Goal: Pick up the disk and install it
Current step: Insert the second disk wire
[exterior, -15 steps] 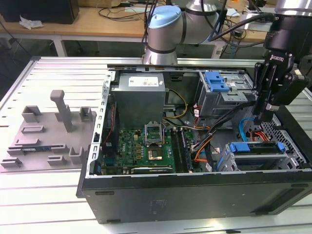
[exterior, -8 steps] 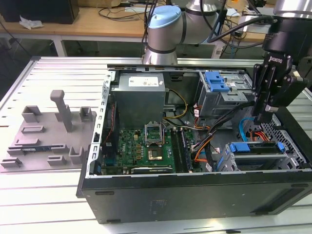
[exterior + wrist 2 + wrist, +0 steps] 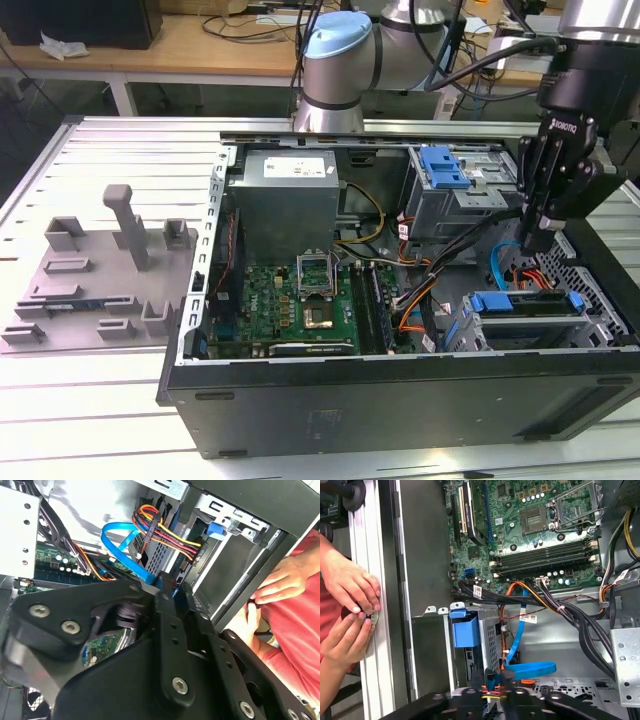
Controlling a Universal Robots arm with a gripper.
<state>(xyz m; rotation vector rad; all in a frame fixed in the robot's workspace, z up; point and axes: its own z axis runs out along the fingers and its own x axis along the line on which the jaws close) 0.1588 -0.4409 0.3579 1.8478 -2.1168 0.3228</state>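
Note:
The disk (image 3: 525, 308) lies flat in the lower drive bay at the front corner of the open computer case (image 3: 400, 410), on the exterior view's right. It is grey, with blue carrier tabs at both ends. My gripper (image 3: 540, 245) hangs just above that bay, pointing down and apart from the disk. In both wrist views my gripper (image 3: 493, 695) (image 3: 175, 591) stands slightly open. Only a blue data cable (image 3: 530, 670) and red-yellow wires (image 3: 167, 540) show behind the gap, and nothing is held. A blue tab (image 3: 465, 628) sits at the bay's edge.
A person's hands (image 3: 350, 600) rest on the table rail right beside the case wall, with a red sleeve (image 3: 300, 630) close to the arm. Inside the case are the power-supply box (image 3: 285, 195), the motherboard (image 3: 290, 300) and an upper cage with a blue latch (image 3: 445, 165). A grey fixture plate (image 3: 100, 270) lies at the exterior view's left.

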